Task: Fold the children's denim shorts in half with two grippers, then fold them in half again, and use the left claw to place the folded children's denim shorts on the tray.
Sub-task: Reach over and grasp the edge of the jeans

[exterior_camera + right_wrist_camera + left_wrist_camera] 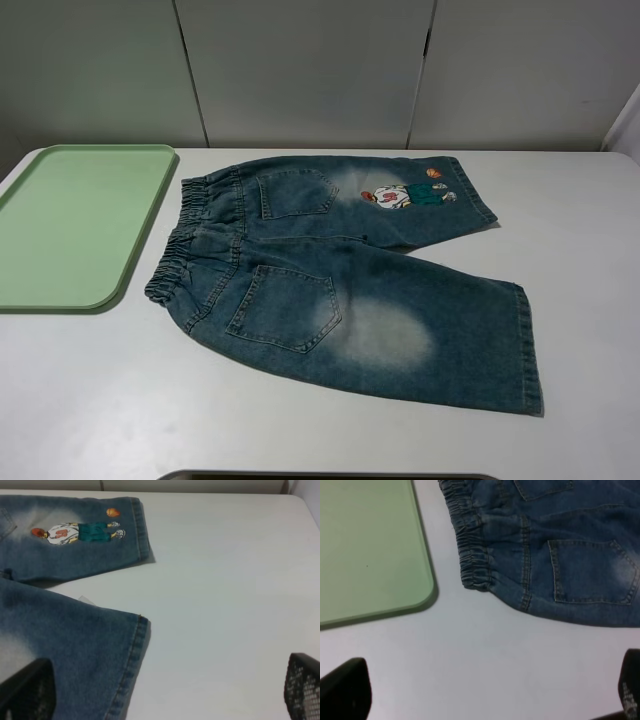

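The children's denim shorts [340,270] lie flat and unfolded on the white table, elastic waistband toward the tray [70,225] and legs pointing right. The far leg carries the cartoon patch [400,195]. Neither gripper shows in the exterior high view. In the left wrist view my left gripper [487,695] is open over bare table, just off the waistband corner of the shorts [545,545] and the tray's corner [370,550]. In the right wrist view my right gripper [165,690] is open, with one finger [25,690] over the near leg and the other over bare table.
The pale-green tray lies at the table's left, close to the waistband. White table [580,250] stretches right of the legs and in front of the shorts. Grey wall panels stand behind the table. A dark edge [330,476] shows at the front.
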